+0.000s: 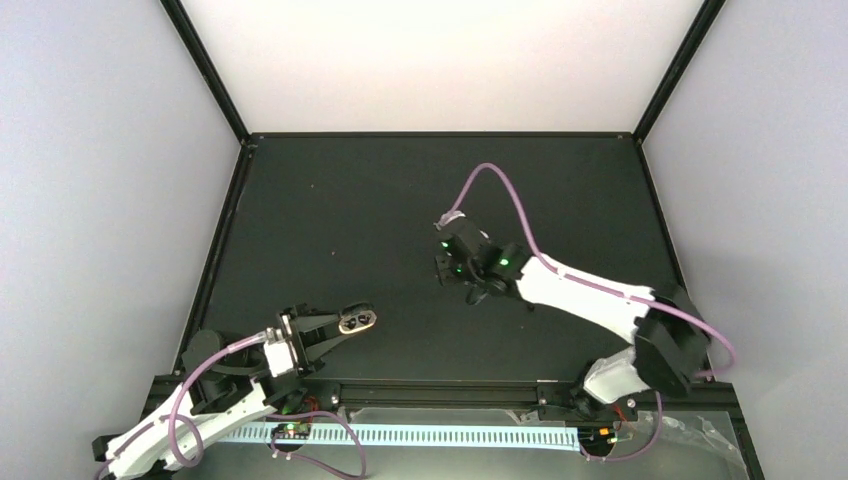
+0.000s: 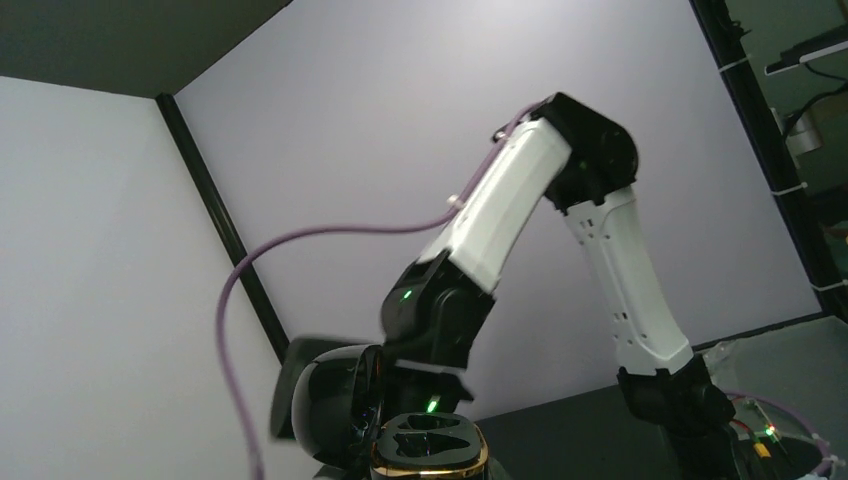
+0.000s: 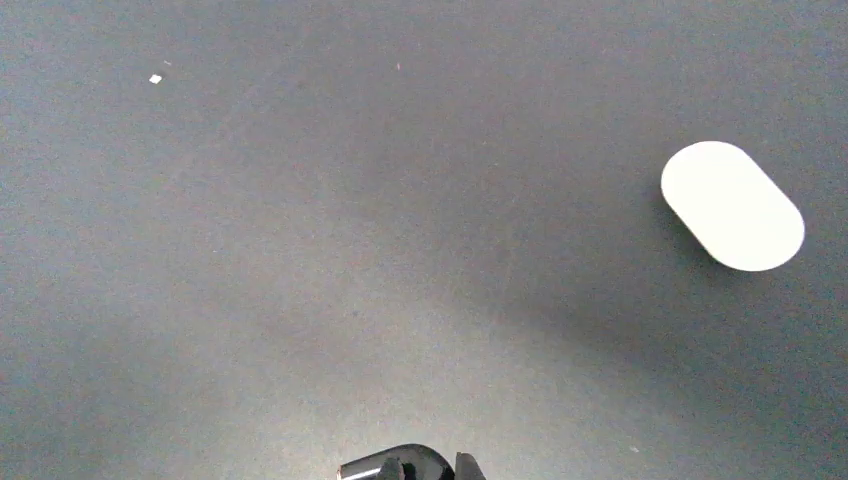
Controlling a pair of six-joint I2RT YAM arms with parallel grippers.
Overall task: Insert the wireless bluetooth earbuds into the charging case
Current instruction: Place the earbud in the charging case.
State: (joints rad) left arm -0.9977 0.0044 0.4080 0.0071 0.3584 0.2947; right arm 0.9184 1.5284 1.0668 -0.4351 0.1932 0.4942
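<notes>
My left gripper (image 1: 345, 323) is shut on the charging case (image 1: 358, 321) and holds it above the near left of the table. The case is open, with its two sockets facing up. In the left wrist view the case base (image 2: 430, 452) has a gold rim and two dark sockets, and the lid (image 2: 325, 395) stands open to the left. My right gripper (image 1: 450, 268) hangs over the middle of the table, pointing down. Its tips (image 3: 425, 468) pinch a small glossy black rounded earbud (image 3: 400, 464) at the bottom edge. The other earbud shows as a small dark shape on the table, just below my right forearm in the top view.
A flat white oval (image 3: 733, 205) lies on the black table (image 1: 330, 220) at the right of the right wrist view. A tiny white speck (image 3: 155, 78) lies at the far left. The right arm (image 2: 520, 200) fills the left wrist view. Black frame posts stand at the back corners.
</notes>
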